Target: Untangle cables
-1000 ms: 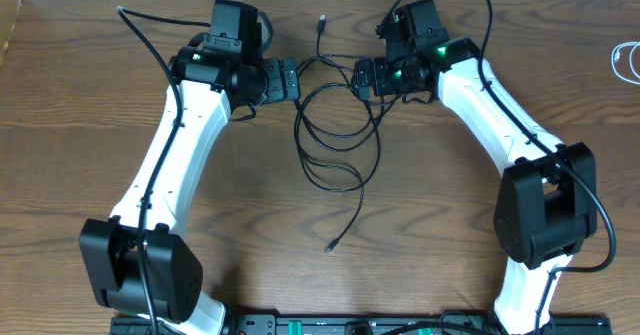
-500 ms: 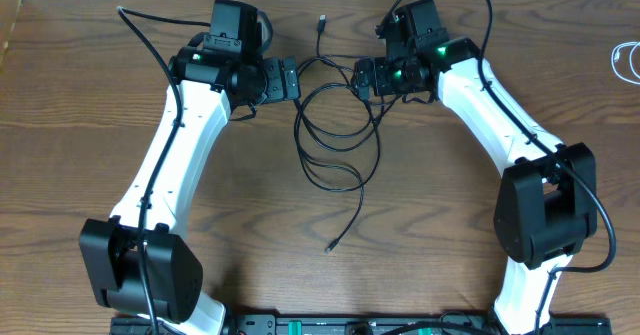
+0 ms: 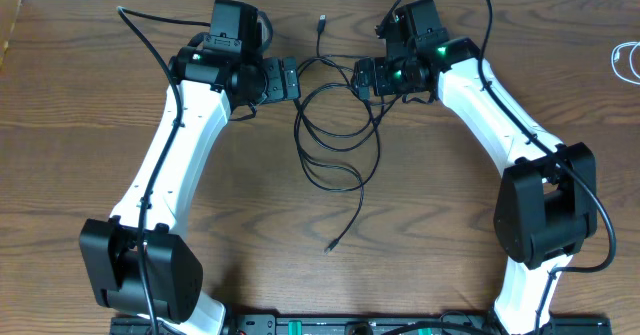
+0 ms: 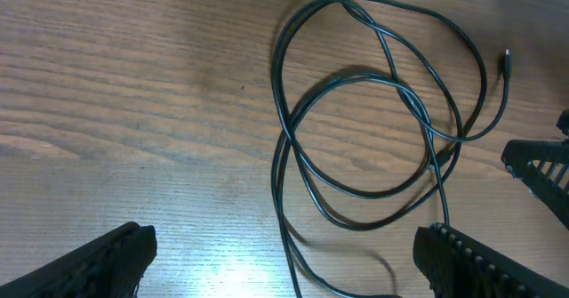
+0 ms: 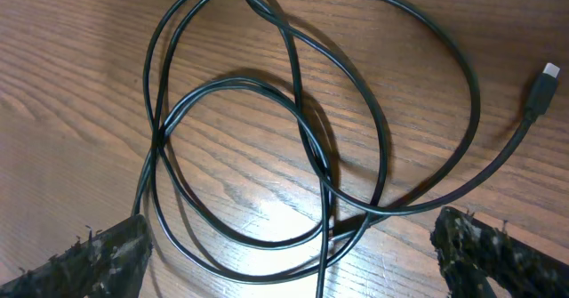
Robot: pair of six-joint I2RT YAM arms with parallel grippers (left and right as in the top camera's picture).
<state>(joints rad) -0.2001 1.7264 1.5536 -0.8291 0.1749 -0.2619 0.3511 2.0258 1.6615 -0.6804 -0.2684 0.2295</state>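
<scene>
Loops on the table: the black cable (image 5: 313, 147) lies in overlapping coils on the bare wood between the two arms. One plug (image 5: 542, 84) is flung out toward the far edge and the other end trails toward the arm bases. A white cable (image 3: 628, 63) sits curled at the table's (image 3: 80, 85) right edge, well apart from the coils.

We judge the black cable light, limp and a little springy. It should slide easily over the wood, and pulling one strand is likely to drag the whole coil along. It is thin and lies flat, so it could slip out of a loose pinch. We would take hold on a free stretch just behind a plug, or on the outer loop away from the crossings. A pull at the crossings would probably only tighten them.

The left gripper (image 4: 284, 245) hangs above the coils with its jaws spread wide, holding nothing, and we see no contact with the cable. The right gripper (image 5: 289, 231), facing it from the other side, is spread just as wide and is likewise empty, with the coils lying below and between its fingers.
</scene>
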